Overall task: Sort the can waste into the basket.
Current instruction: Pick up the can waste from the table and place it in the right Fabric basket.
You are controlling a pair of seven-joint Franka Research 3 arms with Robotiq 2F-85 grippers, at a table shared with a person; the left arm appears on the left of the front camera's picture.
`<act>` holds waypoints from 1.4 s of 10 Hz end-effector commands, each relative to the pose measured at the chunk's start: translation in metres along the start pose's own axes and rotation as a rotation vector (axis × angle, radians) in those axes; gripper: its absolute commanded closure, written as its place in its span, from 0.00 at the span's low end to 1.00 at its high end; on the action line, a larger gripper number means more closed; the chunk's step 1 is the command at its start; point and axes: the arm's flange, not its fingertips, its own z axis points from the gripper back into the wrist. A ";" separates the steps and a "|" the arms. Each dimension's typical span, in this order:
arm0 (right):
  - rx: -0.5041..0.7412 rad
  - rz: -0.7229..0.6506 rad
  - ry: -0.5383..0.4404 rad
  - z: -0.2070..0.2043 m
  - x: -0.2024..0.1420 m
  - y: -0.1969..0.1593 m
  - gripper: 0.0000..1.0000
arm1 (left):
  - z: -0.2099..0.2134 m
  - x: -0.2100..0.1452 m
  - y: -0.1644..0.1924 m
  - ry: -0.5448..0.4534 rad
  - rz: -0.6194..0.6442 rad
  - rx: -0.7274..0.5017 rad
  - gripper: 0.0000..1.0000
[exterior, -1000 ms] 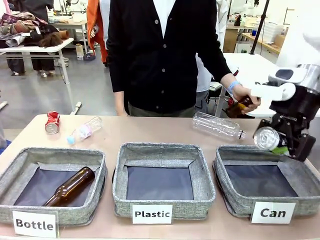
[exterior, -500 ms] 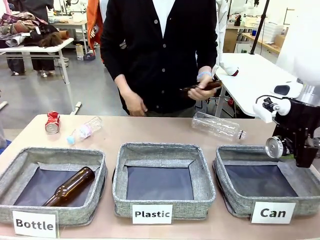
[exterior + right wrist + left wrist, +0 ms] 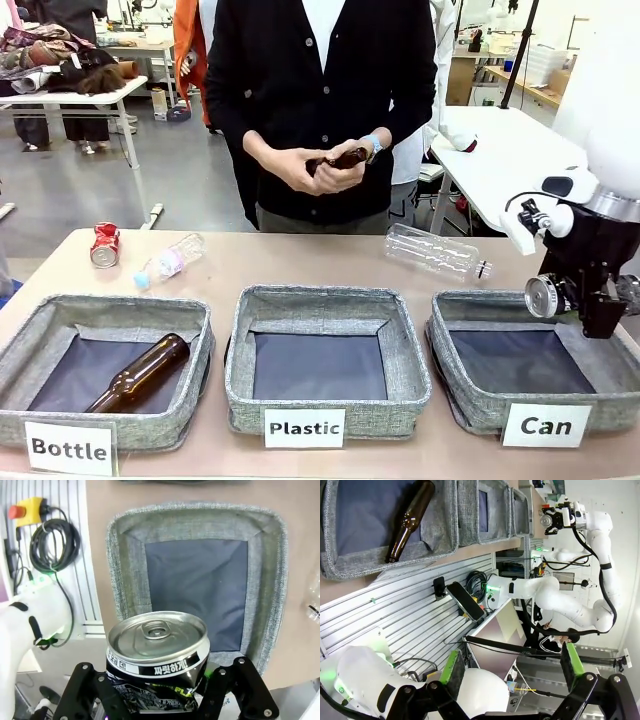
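Can in play: the black and silver can (image 3: 545, 296) is up in the air, lying sideways with its silver lid end facing left, gripped from the right.
Right gripper: the right gripper (image 3: 560, 300) is clamped on that can; the wrist view shows both fingers hugging its dented body (image 3: 156, 655).
Where it hangs: above the far right rim of the Can basket (image 3: 455, 400), clear of the fabric; looking down from the wrist, the basket's dark base (image 3: 195, 585) sits right behind the lid.
Other can: the red can (image 3: 104, 244) lies far left on the table (image 3: 300, 265), well apart from the Can basket.
Around it: a clear bottle (image 3: 435, 252) lies just beyond the Can basket's far left corner; a second clear bottle (image 3: 170, 260) lies just beside the red can.
Other bins: the Plastic bin (image 3: 325, 300) sits in the middle, the Bottle bin (image 3: 100, 305) at left with a brown bottle (image 3: 140, 374) lying in it.
Person: both hands (image 3: 300, 165) hold another brown bottle (image 3: 345, 158) at chest height, across the table.
Left gripper: the left gripper (image 3: 512, 667) has its fingers spread wide, nothing between them, held well above table height.
Hard to see: the right gripper covers the basket's far right corner in the front view; its fingers hide the can's lower print.
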 end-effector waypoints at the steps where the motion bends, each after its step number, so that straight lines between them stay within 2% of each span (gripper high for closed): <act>1: -0.039 -0.021 0.002 -0.003 0.004 -0.003 0.42 | 0.000 -0.001 -0.002 -0.007 0.011 -0.017 0.00; 2: -0.043 -0.016 -0.004 -0.004 0.006 -0.003 0.00 | 0.000 -0.001 -0.002 -0.007 0.011 -0.017 0.00; 3: -0.050 -0.010 -0.007 -0.004 0.005 -0.004 0.40 | 0.000 -0.001 -0.002 -0.007 0.011 -0.017 0.00; 4: -0.055 -0.018 -0.010 -0.006 0.004 -0.005 0.00 | 0.000 -0.001 -0.002 -0.007 0.011 -0.017 0.00; 10: -0.091 -0.048 -0.074 -0.010 0.007 -0.009 0.00 | 0.000 0.000 0.000 0.000 0.000 0.000 0.00; 12: -0.079 -0.098 -0.157 -0.009 0.003 -0.017 0.00 | 0.053 -0.015 -0.029 -0.059 -0.050 -0.176 0.00; 14: -0.071 -0.146 -0.260 -0.009 -0.001 -0.022 0.00 | 0.102 -0.033 -0.037 -0.087 -0.099 -0.160 0.00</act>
